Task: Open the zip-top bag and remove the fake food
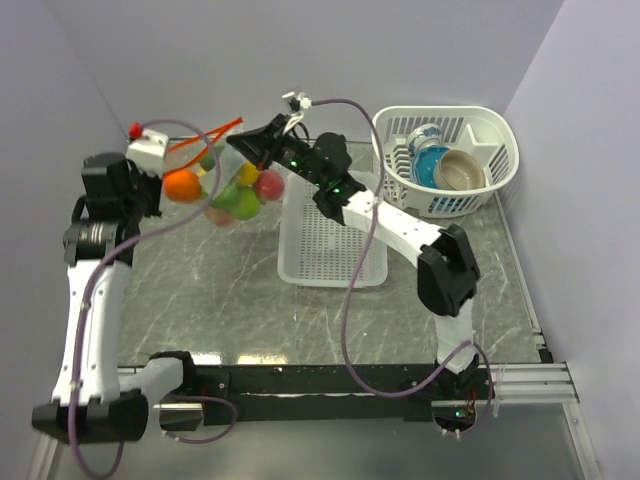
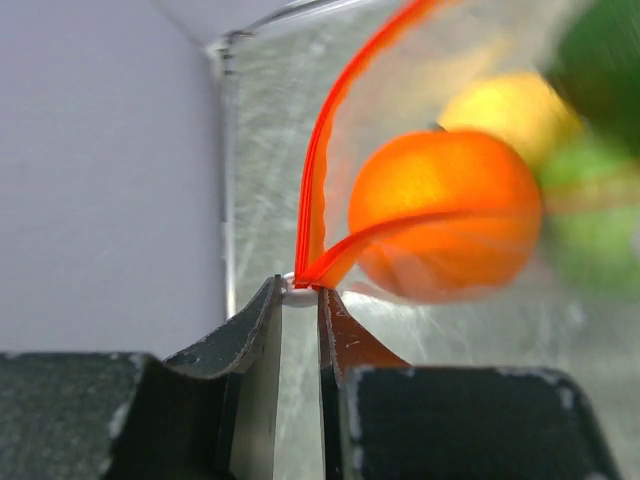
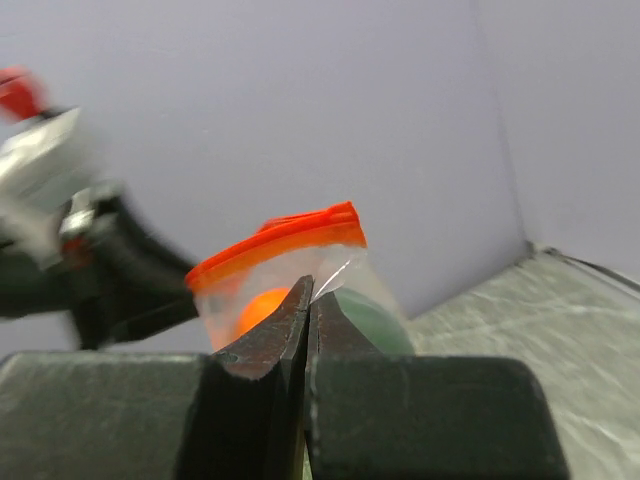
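Zip-top bag [image 1: 222, 170] of fake food [image 1: 182, 185] aloft beside white tray [image 1: 330, 255], basket [image 1: 508, 150] beyond

Glossy clear plastic zip-top bag [image 1: 228, 188], seemingly polished-stone table [image 1: 220, 290].

Near-left tabletop [image 1: 200, 290] open: passage between left arm [image 1: 95, 300] and white slotted tray [image 1: 310, 240]. Tray blocks centre, right arm [image 1: 400, 225] stretched over it. Dish basket [image 1: 398, 160] fills far-right corner. Zip-top bag [image 1: 228, 180] hangs across far left.
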You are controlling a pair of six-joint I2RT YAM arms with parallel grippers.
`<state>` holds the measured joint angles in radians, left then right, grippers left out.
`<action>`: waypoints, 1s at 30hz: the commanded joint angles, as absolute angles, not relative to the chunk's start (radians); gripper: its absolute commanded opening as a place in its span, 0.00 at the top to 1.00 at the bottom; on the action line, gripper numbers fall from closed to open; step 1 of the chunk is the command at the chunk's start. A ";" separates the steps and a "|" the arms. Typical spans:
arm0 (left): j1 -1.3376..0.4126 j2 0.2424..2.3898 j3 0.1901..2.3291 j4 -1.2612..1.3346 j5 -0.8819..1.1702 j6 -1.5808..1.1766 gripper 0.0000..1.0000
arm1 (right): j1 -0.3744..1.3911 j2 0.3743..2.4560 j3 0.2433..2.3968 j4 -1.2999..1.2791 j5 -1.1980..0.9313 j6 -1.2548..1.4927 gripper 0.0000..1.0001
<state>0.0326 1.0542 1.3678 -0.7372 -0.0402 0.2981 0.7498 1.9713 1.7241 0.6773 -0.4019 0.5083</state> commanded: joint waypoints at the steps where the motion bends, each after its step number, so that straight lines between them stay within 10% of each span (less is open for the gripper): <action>1: 0.104 1.146 1.388 -0.540 -0.037 0.251 0.99 | 0.764 2.093 1.902 0.710 -0.498 0.604 0.96; 12: 0.110 1.071 1.236 -0.854 0.349 0.406 0.96 | 0.736 1.886 1.403 0.782 -0.540 0.612 0.00; 27: 0.110 1.055 1.364 -1.353 0.560 0.680 0.53 | 0.802 1.424 1.037 0.416 -0.221 0.414 0.00; 30: 0.110 1.051 1.419 -1.239 0.488 0.576 0.01 | 0.877 1.321 0.939 0.379 -0.113 0.336 0.00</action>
<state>0.1112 1.0630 1.3243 -1.3251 0.5098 0.6540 0.7937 1.4307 1.0451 0.4877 -0.2806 0.4477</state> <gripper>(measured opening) 0.767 0.999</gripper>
